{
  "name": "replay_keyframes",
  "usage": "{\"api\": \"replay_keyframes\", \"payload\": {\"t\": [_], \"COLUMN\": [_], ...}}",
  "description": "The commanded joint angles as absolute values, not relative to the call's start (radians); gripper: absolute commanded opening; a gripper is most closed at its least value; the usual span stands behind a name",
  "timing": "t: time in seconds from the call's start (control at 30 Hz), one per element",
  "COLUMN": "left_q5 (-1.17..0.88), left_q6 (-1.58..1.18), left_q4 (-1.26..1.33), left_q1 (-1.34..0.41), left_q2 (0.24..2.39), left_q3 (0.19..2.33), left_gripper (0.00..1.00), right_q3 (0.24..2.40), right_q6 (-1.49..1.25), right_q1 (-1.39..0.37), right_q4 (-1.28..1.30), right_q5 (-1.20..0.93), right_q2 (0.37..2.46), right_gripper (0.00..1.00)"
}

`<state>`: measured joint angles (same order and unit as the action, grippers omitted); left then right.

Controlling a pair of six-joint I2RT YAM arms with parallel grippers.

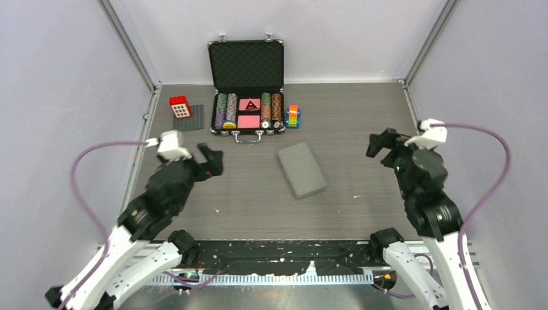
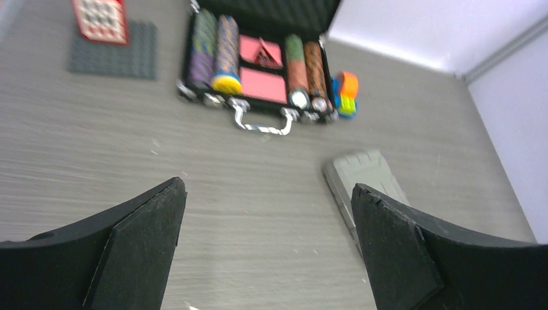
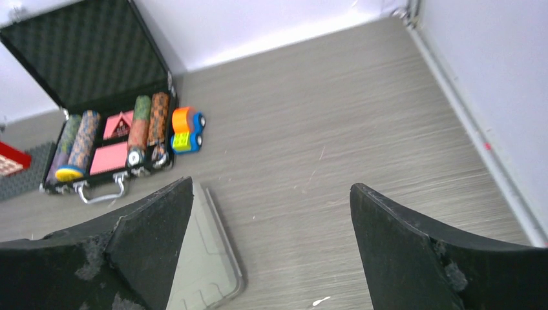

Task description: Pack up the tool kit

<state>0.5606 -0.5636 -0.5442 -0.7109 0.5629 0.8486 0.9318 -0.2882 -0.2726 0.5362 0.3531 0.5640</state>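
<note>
The grey tool kit case [image 1: 301, 169] lies shut and flat in the middle of the table. It also shows in the left wrist view [image 2: 365, 173] and in the right wrist view [image 3: 205, 258]. No red-and-black hand tools are in view. My left gripper [image 1: 211, 159] is open and empty, above the table left of the case; in its wrist view [image 2: 268, 213] the jaws stand wide apart. My right gripper [image 1: 381, 143] is open and empty, right of the case; its wrist view [image 3: 271, 213] shows the case's edge and table between the fingers.
An open black poker-chip case [image 1: 247, 87] stands at the back centre. A small orange-and-blue toy [image 1: 293, 116] sits at its right. A red block [image 1: 180, 106] rests on a dark grey baseplate [image 1: 192, 119] at the back left. Walls close in left, right and back.
</note>
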Motion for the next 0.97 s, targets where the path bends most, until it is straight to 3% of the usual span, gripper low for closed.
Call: {"api": "replay_keyframes", "payload": {"t": [0.0,0.37,0.93], "left_q5": [0.743,0.893,0.928], "left_q6": [-0.390,-0.337,-0.273], "left_q4": [-0.660,-0.677,-0.645], "left_q1": [-0.706,-0.706,-0.706], "left_q2": [0.362,-0.051,-0.134], "left_q3": [0.868,0.670,0.573], "left_gripper": [1.00,0.99,1.00], "right_q3": [0.904,0.670,0.616], "right_q6": [-0.237,-0.143,-0.135], "right_q1": [-0.272,-0.272,-0.272], "right_q4": [0.569,0.450,0.413], "right_q5": [0.464,0.526,0.554], "right_q2": [0.447,0.116,0.041], "right_gripper": [0.95,0.95,0.95]}}
